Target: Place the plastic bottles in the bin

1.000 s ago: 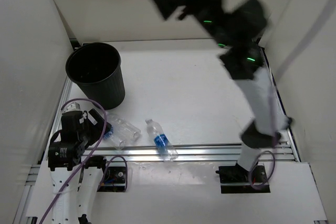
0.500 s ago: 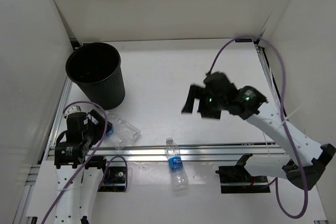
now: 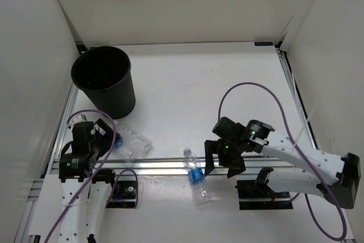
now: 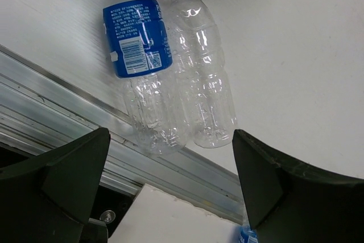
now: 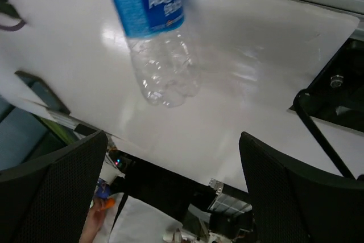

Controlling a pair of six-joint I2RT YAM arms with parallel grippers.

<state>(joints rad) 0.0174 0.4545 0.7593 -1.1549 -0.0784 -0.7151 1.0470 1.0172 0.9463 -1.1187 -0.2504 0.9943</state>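
The black ribbed bin (image 3: 105, 81) stands at the table's far left. Two clear bottles lie side by side just in front of it (image 3: 131, 140). In the left wrist view one has a blue label (image 4: 139, 55) and the other is bare (image 4: 202, 83). My left gripper (image 3: 110, 135) (image 4: 170, 192) is open and empty, just short of their bases. A third blue-labelled bottle (image 3: 196, 176) (image 5: 153, 32) lies across the front rail and white board. My right gripper (image 3: 222, 164) (image 5: 173, 180) is open and empty beside it. No green bottle is in view.
An aluminium rail (image 3: 159, 164) runs along the table's front edge, with a white board (image 3: 170, 209) below it. White walls close in the left, back and right. A purple cable (image 3: 250, 92) loops over the table from the right arm.
My right arm swung down from high at the back to the front edge. The third bottle slid from the table over the rail onto the white board. The left arm barely moved.
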